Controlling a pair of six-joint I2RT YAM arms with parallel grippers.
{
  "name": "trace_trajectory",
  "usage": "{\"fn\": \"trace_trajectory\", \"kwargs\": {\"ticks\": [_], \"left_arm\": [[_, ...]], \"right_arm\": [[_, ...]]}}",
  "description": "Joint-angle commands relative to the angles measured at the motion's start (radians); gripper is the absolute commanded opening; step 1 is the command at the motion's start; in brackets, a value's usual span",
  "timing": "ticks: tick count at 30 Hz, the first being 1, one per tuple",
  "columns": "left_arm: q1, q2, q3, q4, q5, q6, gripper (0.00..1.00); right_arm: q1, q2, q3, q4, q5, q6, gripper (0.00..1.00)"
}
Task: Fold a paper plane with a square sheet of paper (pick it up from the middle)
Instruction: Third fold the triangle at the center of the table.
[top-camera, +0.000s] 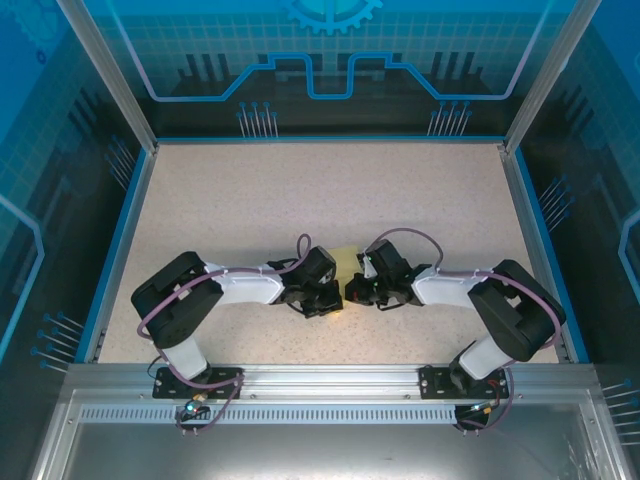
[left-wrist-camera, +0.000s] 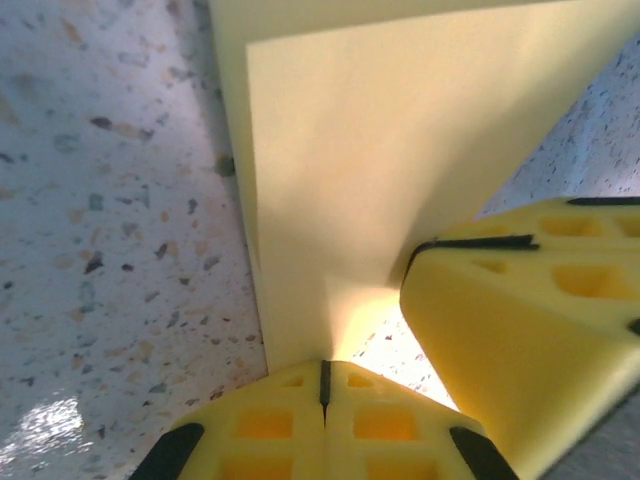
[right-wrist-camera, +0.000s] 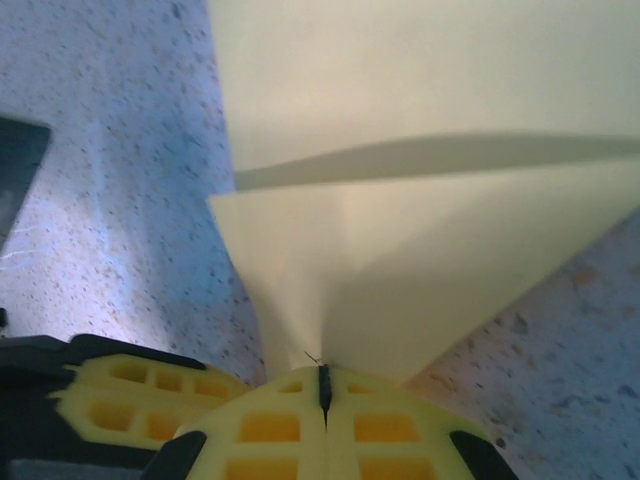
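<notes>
- Paper sheet (top-camera: 347, 260): pale yellow, on the speckled beige table (top-camera: 300, 190). It's centred left-right and closer to the near edge than the far one.
- From above it sits betw. the two gripper heads, w/ most of the visible yellow on their far side.
- Left gripper (left-wrist-camera: 325, 378): jaws closed, just a thin dark seam betw. them. The paper narrows straight into that seam, so it's pinched.
- Right gripper (right-wrist-camera: 325, 382): same, jaws closed and the paper tapers into the seam, pinched.
- Top view: left gripper (top-camera: 335, 298) and right gripper (top-camera: 357, 290) are just beside each other, tips facing in. Can't tell if they touch.
- Left wrist view: the paper (left-wrist-camera: 400, 180) shows 2 layers, the top one set in a bit from the lower layer's left edge. It fans out wide away from the tips.
- Same view: the right gripper's fingers (left-wrist-camera: 520, 340) are at the right, up against the paper's right side.
- Right wrist view: the pinched part is a triangle (right-wrist-camera: 420, 270). A dark shadow band runs across above it, so the layers aren't flat together there.
- Same view: the left gripper's finger (right-wrist-camera: 140, 395) is at lower left, just beside the right one.
- Left arm (top-camera: 240, 288) and right arm (top-camera: 450, 288): elbows out toward the table sides, forearms angled in to centre.
- Can't tell if the sheet is fully off the table.
</notes>
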Motion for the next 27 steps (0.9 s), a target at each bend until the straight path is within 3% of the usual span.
{"fn": "trace_trajectory", "kwargs": {"ticks": [1,13,21,27], "left_arm": [[-0.018,0.031,-0.054,-0.048,-0.047,-0.024,0.0],[-0.028,0.025,-0.085,-0.008,-0.064,-0.044,0.0],[-0.032,0.021,-0.083,-0.086,-0.08,-0.045,0.0],[-0.033,0.028,-0.086,-0.119,-0.07,-0.032,0.0]], "right_arm": [[0.001,0.014,-0.021,0.023,-0.024,0.029,0.0],[0.019,0.044,-0.016,0.027,-0.062,0.164,0.0],[-0.056,0.063,0.053,-0.124,0.069,-0.004,0.0],[-0.181,0.113,0.111,-0.124,0.038,-0.122,0.0]]}}
